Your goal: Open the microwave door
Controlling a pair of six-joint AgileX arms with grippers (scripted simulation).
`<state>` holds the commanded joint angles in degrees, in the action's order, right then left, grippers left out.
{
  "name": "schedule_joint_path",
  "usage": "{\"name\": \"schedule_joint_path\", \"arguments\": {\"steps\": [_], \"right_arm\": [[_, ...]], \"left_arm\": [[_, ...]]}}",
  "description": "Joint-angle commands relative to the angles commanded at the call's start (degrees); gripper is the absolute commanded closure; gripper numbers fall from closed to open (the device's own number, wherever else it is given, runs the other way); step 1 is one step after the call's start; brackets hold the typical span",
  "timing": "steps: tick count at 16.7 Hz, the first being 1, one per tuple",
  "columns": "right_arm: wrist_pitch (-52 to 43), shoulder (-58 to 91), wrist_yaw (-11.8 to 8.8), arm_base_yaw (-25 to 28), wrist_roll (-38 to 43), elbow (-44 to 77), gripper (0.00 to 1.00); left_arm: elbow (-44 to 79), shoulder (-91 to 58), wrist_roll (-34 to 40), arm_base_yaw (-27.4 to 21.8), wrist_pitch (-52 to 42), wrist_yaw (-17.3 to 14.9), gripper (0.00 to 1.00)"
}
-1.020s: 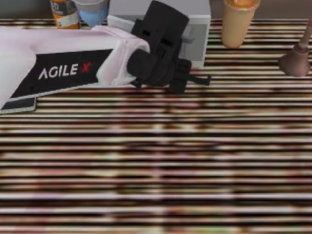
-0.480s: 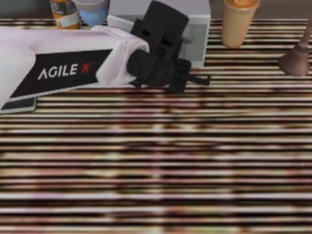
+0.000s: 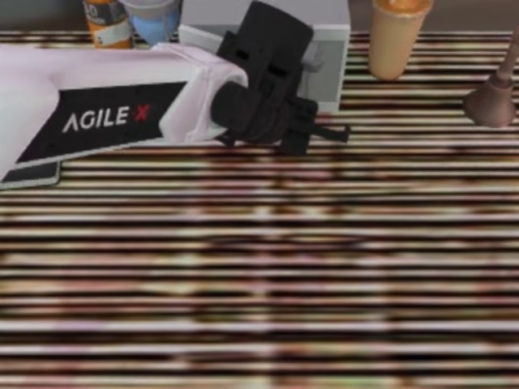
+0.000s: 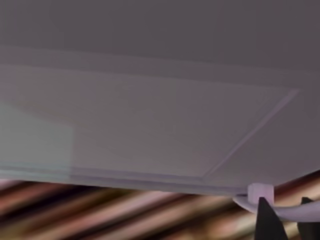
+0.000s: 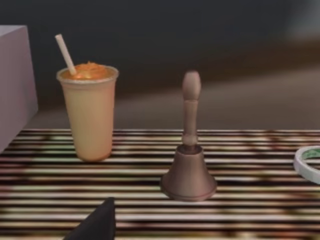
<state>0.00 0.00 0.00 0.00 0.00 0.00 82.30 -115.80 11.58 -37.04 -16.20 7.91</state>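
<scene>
The light-grey microwave [image 3: 328, 32] stands at the table's back middle, and its plain side panel [image 5: 15, 80] shows in the right wrist view. My left arm reaches in from the left, with its gripper [image 3: 306, 81] at the microwave's front. In the left wrist view the microwave door [image 4: 150, 115] fills most of the picture. Its pale bar handle [image 4: 260, 192] sits at the door's lower corner, and my left gripper [image 4: 287, 225] is shut on it, one dark fingertip [image 4: 267, 220] on each side. My right gripper [image 5: 102, 222] is out of the top view.
A tan cup [image 3: 395, 36] with a straw stands just right of the microwave, and a brown bell [image 3: 492, 97] further right. An orange bottle [image 3: 107, 20] and a blue cup [image 3: 152, 18] stand at the back left. A white ring [image 5: 309, 162] lies beyond the bell.
</scene>
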Motion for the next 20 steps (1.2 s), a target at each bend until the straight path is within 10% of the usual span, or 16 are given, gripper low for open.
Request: {"name": "schedule_joint_path", "arguments": {"steps": [20], "right_arm": [[0.0,0.0,0.0,0.0,0.0,0.0,0.00]], "left_arm": [[-2.0,1.3,-2.0,0.6,0.9,-1.7,1.00]]}}
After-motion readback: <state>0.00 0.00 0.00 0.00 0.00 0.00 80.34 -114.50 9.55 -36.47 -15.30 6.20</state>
